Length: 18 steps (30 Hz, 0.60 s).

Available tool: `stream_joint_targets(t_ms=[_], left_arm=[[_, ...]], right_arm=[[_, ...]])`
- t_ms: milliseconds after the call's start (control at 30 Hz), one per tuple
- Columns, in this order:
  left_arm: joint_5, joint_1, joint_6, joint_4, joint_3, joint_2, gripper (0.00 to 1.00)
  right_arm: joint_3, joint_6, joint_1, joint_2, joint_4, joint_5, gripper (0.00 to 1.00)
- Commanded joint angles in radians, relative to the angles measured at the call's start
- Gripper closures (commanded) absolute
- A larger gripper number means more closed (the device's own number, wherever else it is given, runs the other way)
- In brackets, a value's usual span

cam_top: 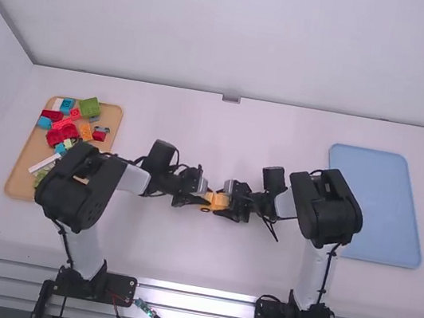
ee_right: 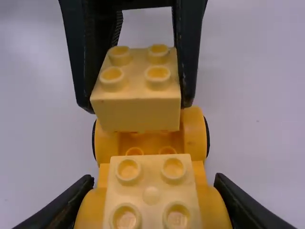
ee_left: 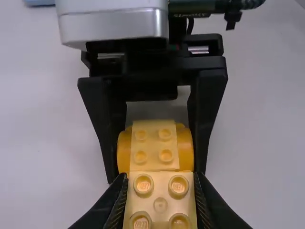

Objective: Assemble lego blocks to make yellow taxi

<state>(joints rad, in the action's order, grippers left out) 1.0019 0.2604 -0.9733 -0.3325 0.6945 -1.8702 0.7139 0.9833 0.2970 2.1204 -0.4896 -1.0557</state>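
Observation:
Mid-table in the high view, the left gripper (cam_top: pixel 201 199) and the right gripper (cam_top: pixel 232 204) face each other at the yellow car (cam_top: pixel 220 201). In the left wrist view the left gripper (ee_left: pixel 160 183) is shut on a yellow two-by-two block (ee_left: pixel 160 204), studs up. The right wrist view has this block (ee_right: pixel 136 112) just over the chassis's open end (ee_right: pixel 150 139); whether they touch I cannot tell. The right gripper (ee_right: pixel 152 183) grips the chassis's wide wheeled end, where another pale yellow block (ee_right: pixel 151 193) sits on top.
A wooden tray (cam_top: pixel 23 169) of red, blue, green, orange and white bricks lies on the left, partly under the left arm. On the right is a blue tray (cam_top: pixel 374 205), its near-left part beside the right arm. The white table (cam_top: pixel 203 263) surrounds the grippers.

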Motion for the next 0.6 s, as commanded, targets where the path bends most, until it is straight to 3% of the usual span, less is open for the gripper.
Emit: stream_joint_targets(t_ms=[0,567], left_arm=[[0.029,0.009,0.012,0.004,0.016,-0.015,0.98],[-0.077,0.039,0.046,-0.002,0.019,-0.015,0.98]], right_arm=[[0.013,0.012,-0.001,0.014,0.001,-0.021,0.48],[0.04,-0.017,0.037,0.014,0.003,0.033,0.49]])
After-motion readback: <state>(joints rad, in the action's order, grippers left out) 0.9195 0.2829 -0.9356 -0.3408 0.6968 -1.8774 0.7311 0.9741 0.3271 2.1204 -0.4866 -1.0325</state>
